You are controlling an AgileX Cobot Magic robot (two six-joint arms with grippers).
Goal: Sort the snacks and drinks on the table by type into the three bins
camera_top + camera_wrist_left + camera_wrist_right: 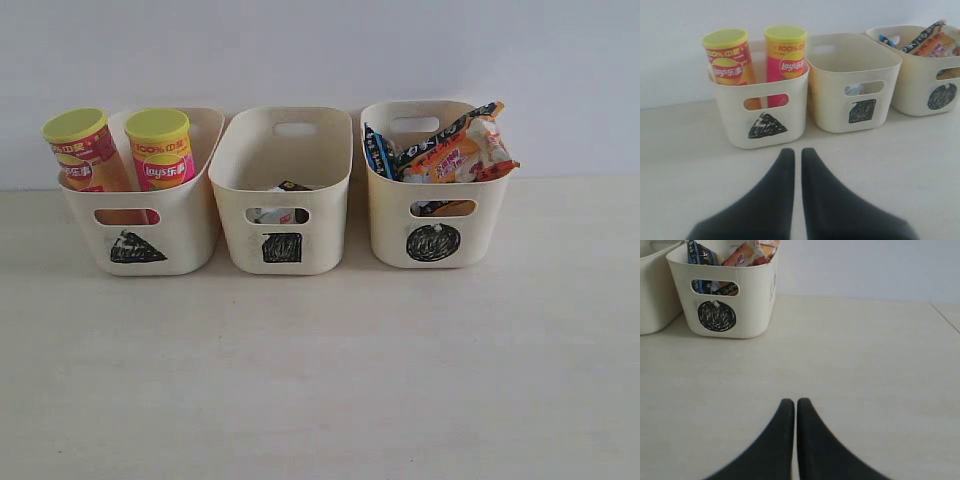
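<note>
Sorting looks complete: left claw (797,152) and right claw (792,402) hang pressed together, empty, as chip cans (125,150) stand in the triangle bin (735,127) just ahead of the left claw, cartons (278,213) sit low in the square bin (832,112) beside it, and foil bags (455,150) fill the circle bin (754,300) beyond the right claw.

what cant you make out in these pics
- Drinks in the square bin: exterior view, wall hides all but scraps.
- Chip cans: exterior and left wrist views, lower halves behind the triangle bin wall.
- Blue-black bag: exterior view, mostly behind the circle bin wall.
</note>
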